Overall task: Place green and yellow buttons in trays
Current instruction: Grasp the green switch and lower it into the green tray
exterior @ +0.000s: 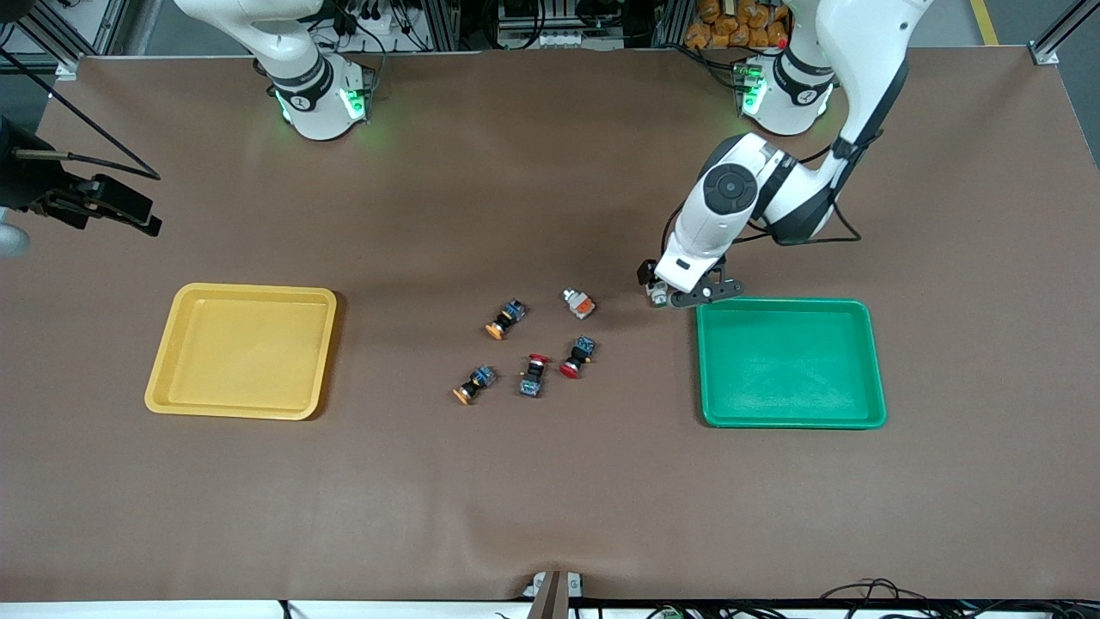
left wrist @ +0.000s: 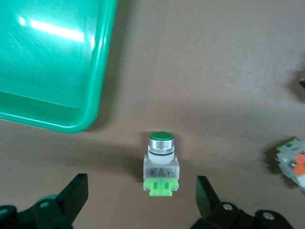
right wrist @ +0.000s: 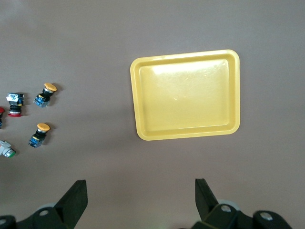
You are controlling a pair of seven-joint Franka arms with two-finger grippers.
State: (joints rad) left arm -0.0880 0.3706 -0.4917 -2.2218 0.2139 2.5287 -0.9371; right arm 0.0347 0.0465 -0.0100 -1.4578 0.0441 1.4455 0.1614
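Observation:
A light grey green-topped button [left wrist: 161, 162] lies on the table just off the corner of the green tray [left wrist: 101, 71]. My left gripper [left wrist: 140, 196] is open and low over it, one finger on each side, not touching. In the front view the left gripper [exterior: 679, 294] partly hides this button [exterior: 657, 297], beside the green tray [exterior: 872, 361]. Another grey green-topped button [exterior: 578, 303] and two black buttons with orange-yellow caps [exterior: 504, 318] [exterior: 474, 384] lie mid-table. The yellow tray [exterior: 176, 344] is empty. My right gripper [right wrist: 140, 200] is open and empty, high over bare table beside the yellow tray [right wrist: 186, 133].
Two black buttons with red caps [exterior: 533, 375] [exterior: 577, 357] lie among the others mid-table. My right gripper juts in at the right arm's end of the table. The right arm [exterior: 301, 86] waits, raised near its base.

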